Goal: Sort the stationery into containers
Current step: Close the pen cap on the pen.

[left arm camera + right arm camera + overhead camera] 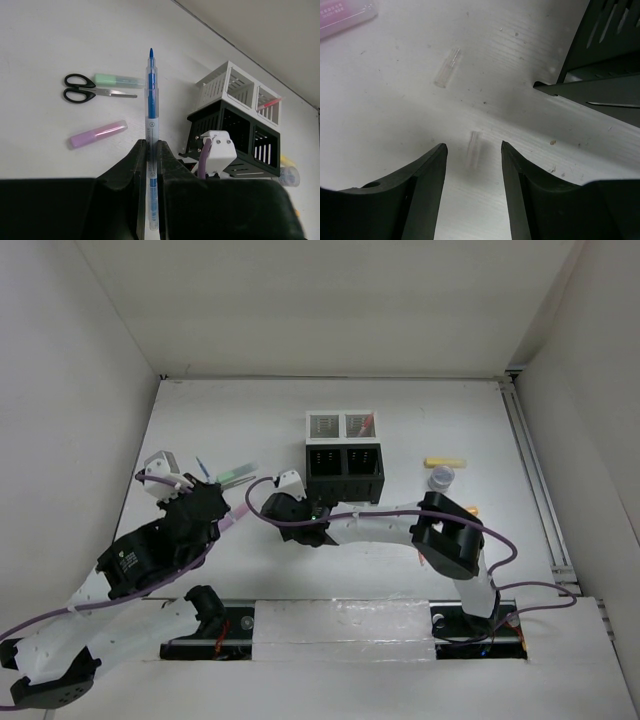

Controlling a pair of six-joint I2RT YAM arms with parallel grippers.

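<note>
Left gripper (151, 148) clenched on slim blue pen (150, 100), axis pointing ahead; black slotted bins (232, 132) lie rightward; right gripper (472, 150) released.

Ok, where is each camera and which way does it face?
Top external: above and behind the robot, looking down on the table; left arm and right arm show.
Left wrist: looks along the left claw, shut on a blue pen.
Right wrist: looks down at the table past the open right claw.
Shared: black bins, in all three.
</note>
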